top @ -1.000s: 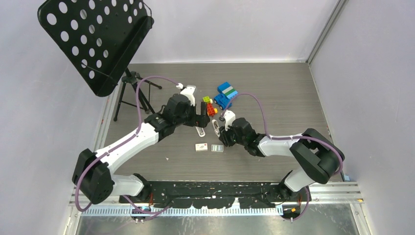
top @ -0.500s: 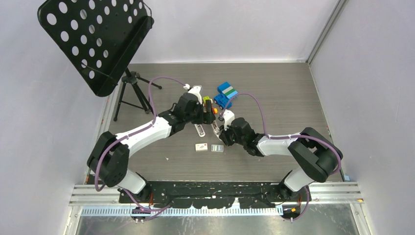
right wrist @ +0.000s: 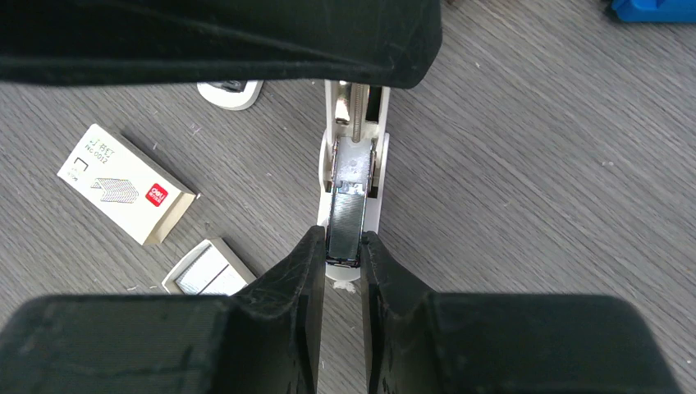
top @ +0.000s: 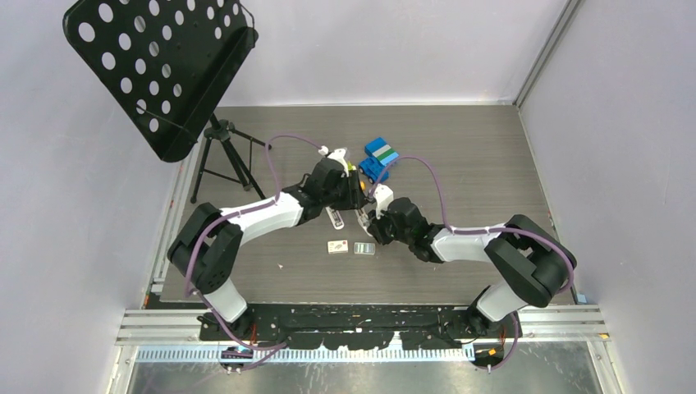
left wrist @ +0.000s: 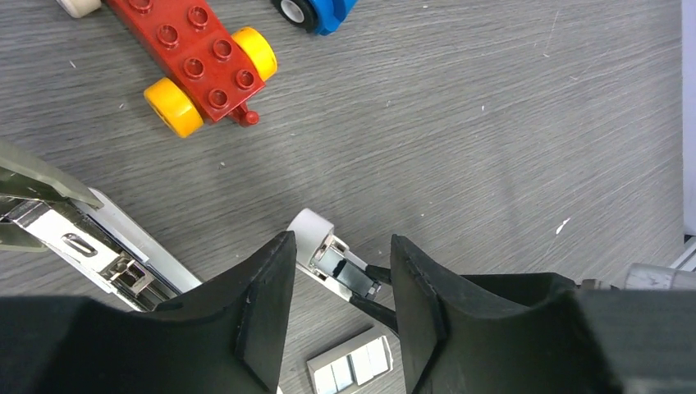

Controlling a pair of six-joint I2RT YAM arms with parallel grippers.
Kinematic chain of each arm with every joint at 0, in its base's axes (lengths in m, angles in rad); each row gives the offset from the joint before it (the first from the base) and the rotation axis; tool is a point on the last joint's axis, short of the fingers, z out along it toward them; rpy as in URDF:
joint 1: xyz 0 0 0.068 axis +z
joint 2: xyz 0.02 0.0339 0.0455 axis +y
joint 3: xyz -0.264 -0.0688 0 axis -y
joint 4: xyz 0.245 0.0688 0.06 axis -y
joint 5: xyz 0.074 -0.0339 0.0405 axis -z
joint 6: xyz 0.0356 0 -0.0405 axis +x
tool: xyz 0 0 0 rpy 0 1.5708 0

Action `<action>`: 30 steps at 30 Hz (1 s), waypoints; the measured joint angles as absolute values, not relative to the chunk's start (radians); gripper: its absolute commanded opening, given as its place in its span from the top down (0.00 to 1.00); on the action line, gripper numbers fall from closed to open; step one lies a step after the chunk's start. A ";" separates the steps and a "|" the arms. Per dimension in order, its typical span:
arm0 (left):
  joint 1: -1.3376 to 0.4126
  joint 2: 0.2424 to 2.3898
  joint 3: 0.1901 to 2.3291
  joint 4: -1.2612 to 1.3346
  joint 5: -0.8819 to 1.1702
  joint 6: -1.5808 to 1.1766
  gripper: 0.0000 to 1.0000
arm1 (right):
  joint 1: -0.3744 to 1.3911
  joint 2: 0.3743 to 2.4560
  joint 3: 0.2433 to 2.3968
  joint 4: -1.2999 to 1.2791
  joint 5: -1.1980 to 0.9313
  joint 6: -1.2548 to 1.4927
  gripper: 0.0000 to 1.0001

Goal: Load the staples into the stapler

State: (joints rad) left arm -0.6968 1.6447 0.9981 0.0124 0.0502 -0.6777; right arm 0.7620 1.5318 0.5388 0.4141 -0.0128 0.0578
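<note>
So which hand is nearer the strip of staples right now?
Right. The right hand is pinching the strip of staples between its fingertips. The left hand hangs open just above it, one finger to either side, not touching it.

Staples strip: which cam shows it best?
Right wrist: the staples sit dead centre, clamped in the right gripper, with their length visible. Left wrist catches only a dark end piece, probably it. Top external: too small to make out.
</note>
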 measured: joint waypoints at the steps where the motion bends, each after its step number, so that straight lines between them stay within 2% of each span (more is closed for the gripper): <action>1: -0.700 1.652 0.998 0.015 0.049 -0.679 0.58 | 0.762 1.529 0.538 0.413 -0.013 0.058 0.89; 5: -0.704 1.662 0.998 0.023 0.045 -0.682 0.71 | 0.762 1.523 0.533 0.410 -0.008 0.059 0.89; 12: -0.744 1.660 0.998 0.040 0.038 -0.682 0.74 | 0.762 1.516 0.527 0.410 0.002 0.059 0.89; 22: -0.806 1.583 0.928 0.042 0.054 -0.703 0.72 | 0.762 1.513 0.523 0.411 0.016 0.059 0.90; 27: -0.806 1.525 0.881 0.047 0.040 -0.708 0.66 | 0.764 1.511 0.522 0.411 0.017 0.059 0.89; 30: -0.806 1.496 0.875 0.048 0.009 -0.702 0.59 | 0.764 1.504 0.517 0.412 0.018 0.059 0.83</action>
State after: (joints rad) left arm -0.8059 1.4956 0.8753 0.0479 0.0086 -0.7017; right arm 0.7639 1.5043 0.5175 0.4118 0.0177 0.0589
